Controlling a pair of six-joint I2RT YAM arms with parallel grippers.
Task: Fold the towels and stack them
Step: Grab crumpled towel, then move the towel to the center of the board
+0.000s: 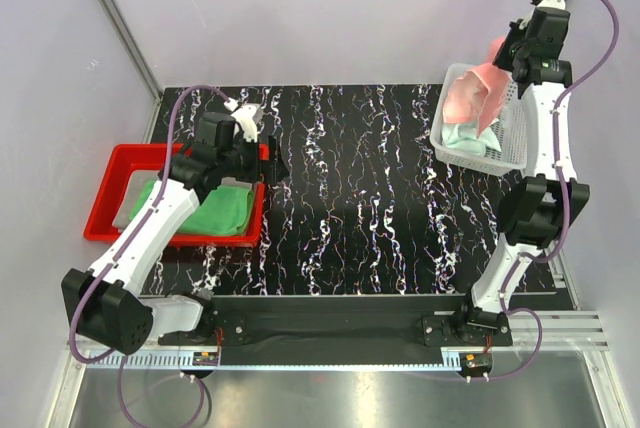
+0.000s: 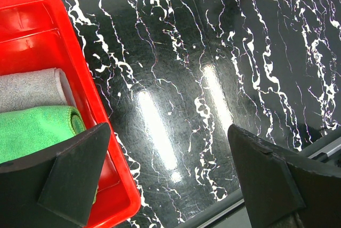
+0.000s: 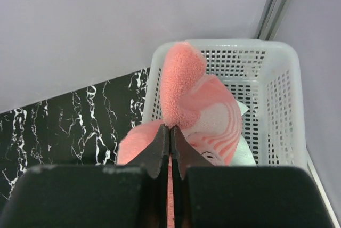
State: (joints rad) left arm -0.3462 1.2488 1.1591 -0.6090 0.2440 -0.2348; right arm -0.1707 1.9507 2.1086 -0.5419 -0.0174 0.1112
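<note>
Site: robot lab test cell | walls: plain pale panels [image 1: 350,8], metal corner rails [image 1: 115,18] upper left and upper right | bench [image 1: 360,198]: black marbled top | rig: two arms [image 1: 150,228] bolted to base plate [image 1: 330,323], lower frame

No words, brand marks or numbers could be read in any view. The salmon-pink towel [image 3: 181,84] pinched in the right gripper [image 3: 170,128] bore a white area with pink stripes just right of the closed fingertips, but no letters could be made out there. Well to the near side of both claws, the pale strip [image 1: 330,359] at the table's near edge carried fine marks too small to read.
</note>
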